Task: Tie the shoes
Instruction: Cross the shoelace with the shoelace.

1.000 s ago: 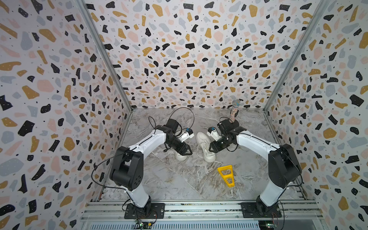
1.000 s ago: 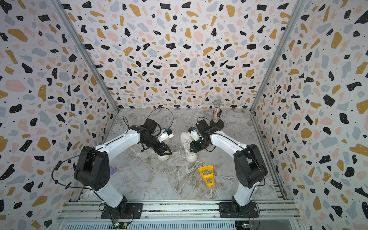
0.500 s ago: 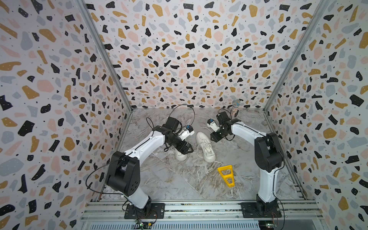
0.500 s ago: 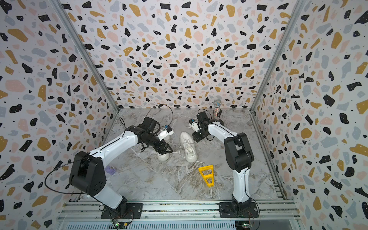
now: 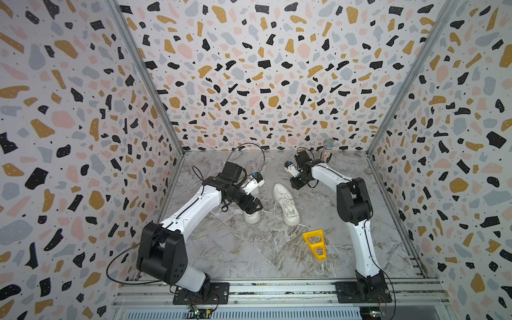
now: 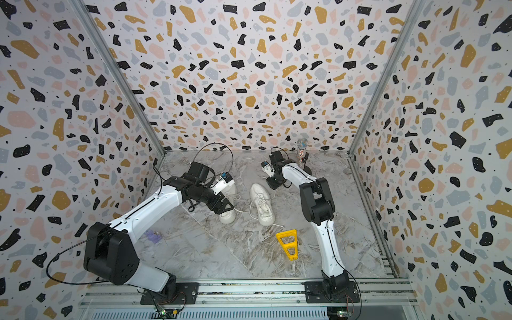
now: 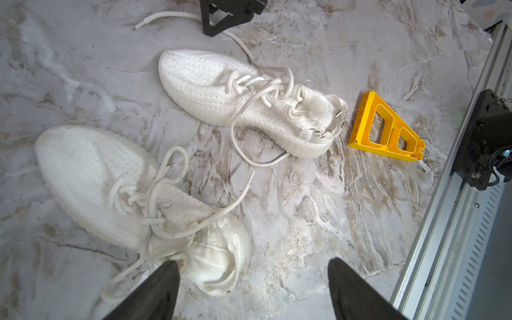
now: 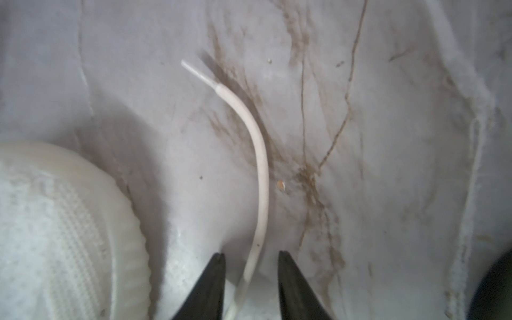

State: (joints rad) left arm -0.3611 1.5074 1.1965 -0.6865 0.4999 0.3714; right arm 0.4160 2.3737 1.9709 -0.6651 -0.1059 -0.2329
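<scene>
Right gripper (image 8: 250, 253): fingers partly closed and straddling the loose lace end (image 8: 259, 155). There is a gap on each side, so no pinch yet. It sits low on the marble table (image 5: 249, 249), just far-right of the right shoe (image 5: 286, 203) toe. My read: that lace trails out past the toe, so the arm goes to where the end lies.

Left gripper (image 7: 252, 261): fingers spread wide and holding nothing, hovering over the heel of the left shoe (image 7: 110, 177). It is probably parked open for the other strand.

The shoes lie side by side mid-table with toes far. A yellow bracket (image 5: 314, 243) lies just near-right of them.

Views:
- Only the right wrist view shows the gap between finger and lace.
- Only the left wrist view shows the lacing. The right shoe's laces are loose. Whether the left shoe has a proper knot, I can't tell.
- In both top views the left arm covers much of the left shoe.
- A small purple item (image 6: 153, 235) shows in a top view; the wrist views miss it.
</scene>
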